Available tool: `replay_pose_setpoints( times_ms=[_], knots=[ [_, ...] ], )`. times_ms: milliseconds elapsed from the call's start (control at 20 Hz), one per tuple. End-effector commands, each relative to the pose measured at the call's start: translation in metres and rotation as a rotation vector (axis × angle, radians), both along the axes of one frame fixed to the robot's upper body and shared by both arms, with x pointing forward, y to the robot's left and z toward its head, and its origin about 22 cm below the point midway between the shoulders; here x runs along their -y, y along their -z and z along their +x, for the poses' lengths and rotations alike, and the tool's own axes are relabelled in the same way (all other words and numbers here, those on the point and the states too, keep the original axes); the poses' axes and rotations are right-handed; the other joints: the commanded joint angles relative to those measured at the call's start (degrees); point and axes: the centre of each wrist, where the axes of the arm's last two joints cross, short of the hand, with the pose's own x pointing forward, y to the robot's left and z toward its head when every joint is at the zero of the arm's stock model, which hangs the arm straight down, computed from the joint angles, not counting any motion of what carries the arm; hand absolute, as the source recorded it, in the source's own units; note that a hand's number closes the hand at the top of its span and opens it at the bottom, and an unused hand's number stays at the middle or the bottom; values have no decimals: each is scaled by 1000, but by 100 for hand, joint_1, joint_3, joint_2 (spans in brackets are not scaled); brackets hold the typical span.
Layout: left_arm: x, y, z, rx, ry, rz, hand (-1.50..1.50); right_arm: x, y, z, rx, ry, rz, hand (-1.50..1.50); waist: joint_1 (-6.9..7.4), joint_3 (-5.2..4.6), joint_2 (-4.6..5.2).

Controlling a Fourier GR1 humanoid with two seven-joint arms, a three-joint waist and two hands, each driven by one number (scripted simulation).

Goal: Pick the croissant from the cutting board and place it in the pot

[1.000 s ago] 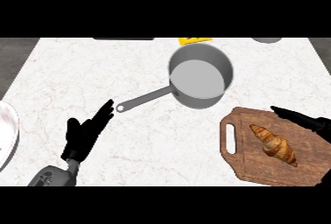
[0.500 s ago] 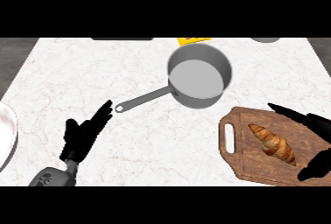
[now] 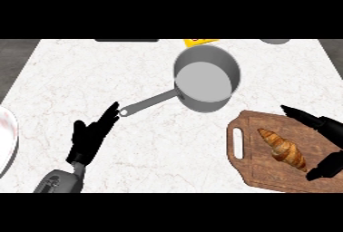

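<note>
Head view: pot (image 3: 201, 81) beside cutting board (image 3: 258, 168), plate (image 3: 5, 136) left.

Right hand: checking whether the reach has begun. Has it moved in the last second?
Yes. The right hand has come in leftward over the board, its thumb now showing beside the croissant's near end.

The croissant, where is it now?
In the head view, the croissant lies on the cutting board at lower right, just left of the open right hand, below the pot.

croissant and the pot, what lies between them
Only cutting board wood and bare counter lie between the croissant and pot, as the head view shows.
</note>
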Motion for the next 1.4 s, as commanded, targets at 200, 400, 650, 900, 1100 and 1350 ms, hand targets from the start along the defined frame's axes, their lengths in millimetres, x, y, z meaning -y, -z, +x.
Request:
replay_pose_setpoints(
  times_ms=[200,400,650,900,1100,1350],
  knots=[
    [-13,-7,-5,12,12,-11,0,-3,39,-6,-133,-46,250,-150,69,4,13],
    [-4,-10,-4,-5,13,-12,0,-14,47,6,-179,-40,265,-150,70,5,11],
    [2,-3,-3,-4,18,-4,0,-34,82,-7,-227,-37,294,-150,63,8,28],
    [2,7,-12,7,0,0,0,-43,82,-12,-46,-164,202,150,50,12,24],
    [0,-10,-1,13,18,-2,0,-31,94,-16,-137,-95,299,150,105,16,42],
    [3,-11,-4,-6,24,-10,0,-39,98,-15,-130,-69,398,150,115,17,32]
  ],
)
